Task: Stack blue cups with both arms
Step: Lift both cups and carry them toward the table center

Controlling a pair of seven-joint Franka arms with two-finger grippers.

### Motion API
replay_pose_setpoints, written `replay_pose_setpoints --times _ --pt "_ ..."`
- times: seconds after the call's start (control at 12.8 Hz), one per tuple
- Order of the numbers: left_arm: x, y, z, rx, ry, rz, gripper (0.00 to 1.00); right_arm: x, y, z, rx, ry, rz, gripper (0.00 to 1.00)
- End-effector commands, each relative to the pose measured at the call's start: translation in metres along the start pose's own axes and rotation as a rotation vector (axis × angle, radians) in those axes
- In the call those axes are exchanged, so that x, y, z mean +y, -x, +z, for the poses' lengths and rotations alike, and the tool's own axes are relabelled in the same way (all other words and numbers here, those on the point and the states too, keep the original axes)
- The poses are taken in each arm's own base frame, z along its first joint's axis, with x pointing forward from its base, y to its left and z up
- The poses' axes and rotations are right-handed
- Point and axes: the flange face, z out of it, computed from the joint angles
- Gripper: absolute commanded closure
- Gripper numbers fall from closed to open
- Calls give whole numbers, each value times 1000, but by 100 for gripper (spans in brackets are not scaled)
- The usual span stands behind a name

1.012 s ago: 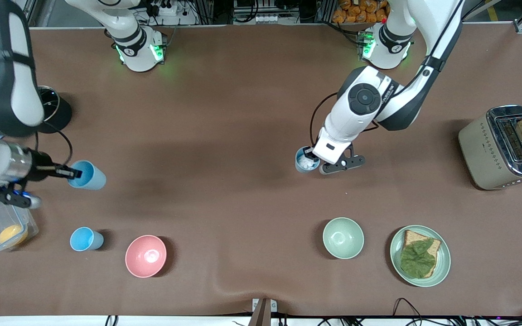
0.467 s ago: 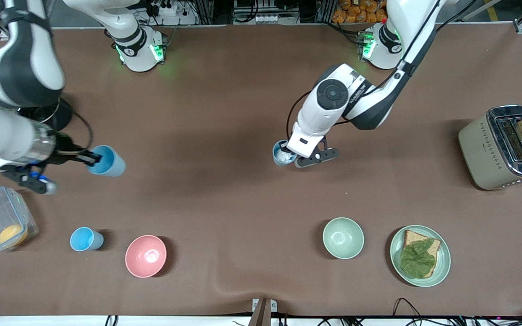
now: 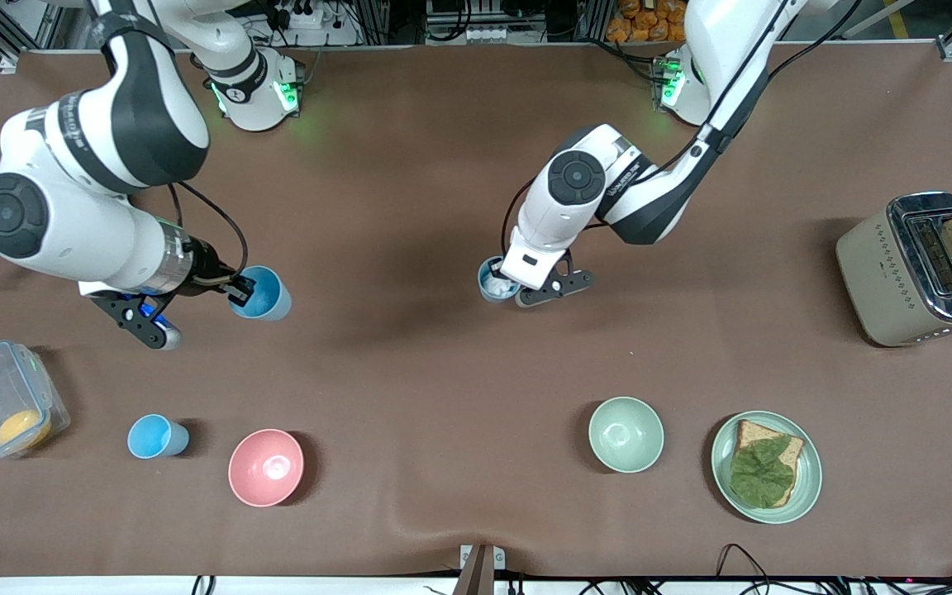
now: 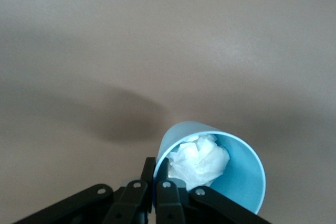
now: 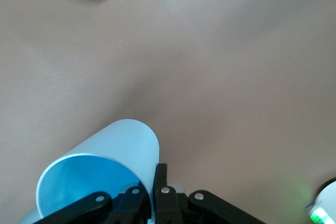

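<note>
Right gripper (image 3: pixel 238 289) jaws clamped on sky-blue cup (image 3: pixel 265 293) rim; left gripper (image 3: pixel 502 283) jaws on grey-blue cup (image 3: pixel 490 283) rim.

Both arms, the left arm (image 3: pixel 649 190) and the right arm (image 3: pixel 104 157), are glossy white with rounded links, broad black bands at the joints and round black caps on the elbows. Their bases glow green, thin black cables loop along the forearms, and the right arm has a silver metal collar at its wrist. The left gripper (image 4: pixel 152 195) and right gripper (image 5: pixel 152 195) are black, with slim linkage fingers pinned by small silver screws.
</note>
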Motion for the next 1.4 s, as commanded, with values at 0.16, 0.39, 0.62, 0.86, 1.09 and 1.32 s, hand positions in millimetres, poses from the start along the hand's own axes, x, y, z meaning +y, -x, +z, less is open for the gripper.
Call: replay_pose_setpoints --times 0.16,0.39,0.62,0.86,1.09,1.32 --pt "20 7 14 19 26 -32 100 13 5 -31 -58 -88 106 100" --pt "22 15 33 49 -6 -22 100 7 6 -31 -119 -155 207 100" --pt "26 21 47 62 -2 -30 100 5 5 -22 -147 -157 243 100" --pt "31 32 62 56 10 -31 100 -3 6 -19 -182 -229 303 100" --pt "33 39 78 87 1 -36 100 -13 14 -1 -177 -234 337 100" --pt "34 42 87 105 -10 -42 100 -23 22 7 -167 -250 356 100"
